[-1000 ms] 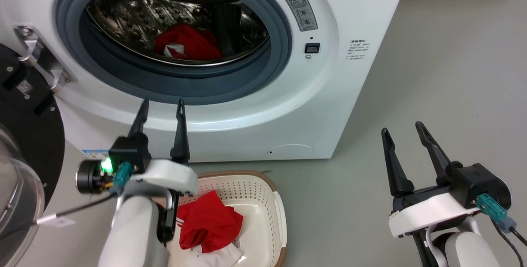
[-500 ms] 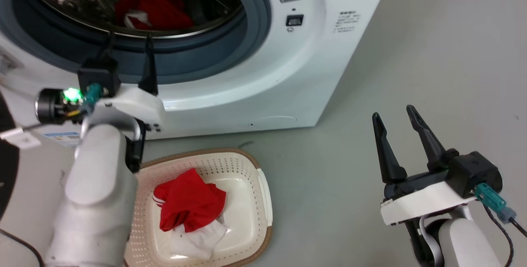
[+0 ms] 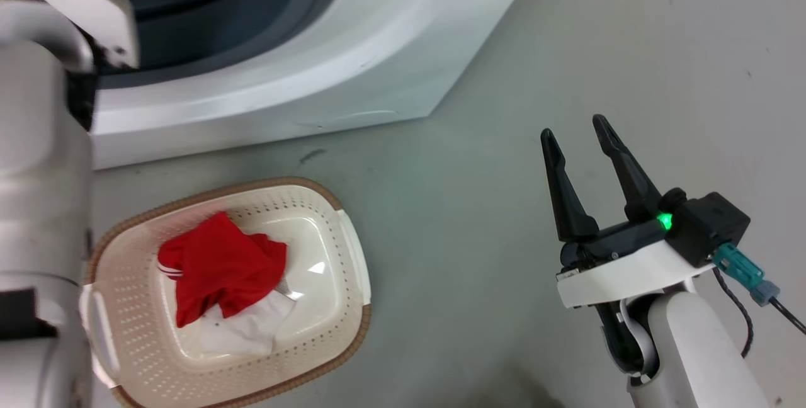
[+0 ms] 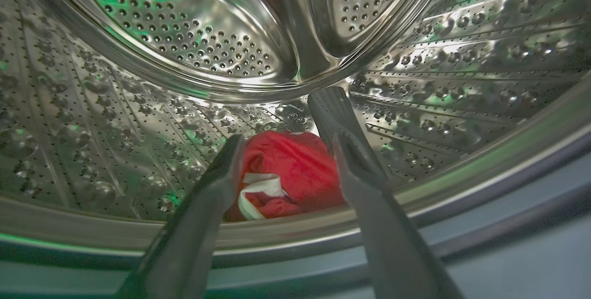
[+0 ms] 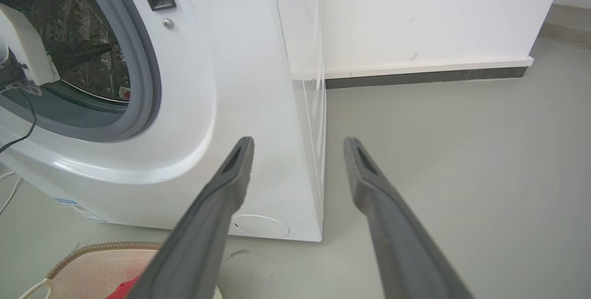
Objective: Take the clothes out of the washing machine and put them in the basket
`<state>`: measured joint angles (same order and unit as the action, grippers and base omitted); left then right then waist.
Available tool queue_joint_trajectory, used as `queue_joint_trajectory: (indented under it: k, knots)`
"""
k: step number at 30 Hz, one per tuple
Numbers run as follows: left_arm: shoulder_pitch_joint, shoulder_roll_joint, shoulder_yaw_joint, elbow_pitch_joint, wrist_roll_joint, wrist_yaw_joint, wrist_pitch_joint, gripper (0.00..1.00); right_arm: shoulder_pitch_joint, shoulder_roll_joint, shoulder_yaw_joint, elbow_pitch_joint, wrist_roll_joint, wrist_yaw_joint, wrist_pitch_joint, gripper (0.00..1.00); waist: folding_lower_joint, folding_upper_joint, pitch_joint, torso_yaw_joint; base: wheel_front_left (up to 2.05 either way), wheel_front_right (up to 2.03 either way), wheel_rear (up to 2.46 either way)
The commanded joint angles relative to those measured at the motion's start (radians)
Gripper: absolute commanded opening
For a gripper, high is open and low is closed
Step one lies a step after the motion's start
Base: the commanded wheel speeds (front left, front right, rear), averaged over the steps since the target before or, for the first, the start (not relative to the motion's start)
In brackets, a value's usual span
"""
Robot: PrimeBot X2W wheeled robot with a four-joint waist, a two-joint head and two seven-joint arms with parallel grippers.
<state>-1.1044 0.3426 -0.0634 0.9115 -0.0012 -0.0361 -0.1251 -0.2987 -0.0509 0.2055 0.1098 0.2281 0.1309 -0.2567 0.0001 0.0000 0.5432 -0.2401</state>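
At the left, the left gripper [image 4: 288,142] reaches into the washing machine [image 3: 283,80]. Its fingers are apart and hold nothing, and a red garment [image 4: 291,174] with white trim shows between them, low in the steel drum [image 4: 184,36]. In front of the machine, the basket [image 3: 277,182] stands on the floor [image 3: 441,206] with another red piece [image 3: 220,263] crumpled over white cloth [image 3: 249,332] inside. At the right, the right gripper [image 3: 573,128] hovers above the floor, fingers apart, gripping nothing.

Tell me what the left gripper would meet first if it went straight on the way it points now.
Probably the red garment on the steel drum, which lies straight ahead between the open fingers of the left gripper. How far off it is, I cannot tell.
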Motion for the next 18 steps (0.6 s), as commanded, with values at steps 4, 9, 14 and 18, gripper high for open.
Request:
queue_joint_trajectory:
  k: [4, 9, 14, 18]
  knots:
    - [-0.115, 0.052, -0.024, 0.063, 0.027, -0.015, 0.073, 1.00, -0.048, 0.001, 0.023, 0.006, 0.033, 0.000, -0.009, 1.00, -0.0001, 0.0000, 0.083, -0.065, 0.00, 0.00, 0.00]
    - [-0.236, 0.110, -0.060, 0.116, 0.055, -0.045, 0.211, 1.00, -0.071, 0.002, 0.044, -0.012, 0.066, 0.000, -0.009, 1.00, -0.0001, 0.0000, 0.137, -0.098, 0.00, 0.00, 0.00]
    - [-0.352, 0.173, -0.099, 0.160, 0.076, -0.076, 0.362, 1.00, -0.088, 0.002, 0.066, -0.023, 0.094, 0.000, -0.009, 1.00, -0.0001, 0.0000, 0.192, -0.136, 0.00, 0.00, 0.00]
    - [-0.423, 0.210, -0.127, 0.187, 0.086, -0.086, 0.486, 1.00, -0.099, 0.002, 0.081, -0.029, 0.114, 0.000, -0.009, 1.00, -0.0001, 0.0000, 0.224, -0.161, 0.00, 0.00, 0.00]
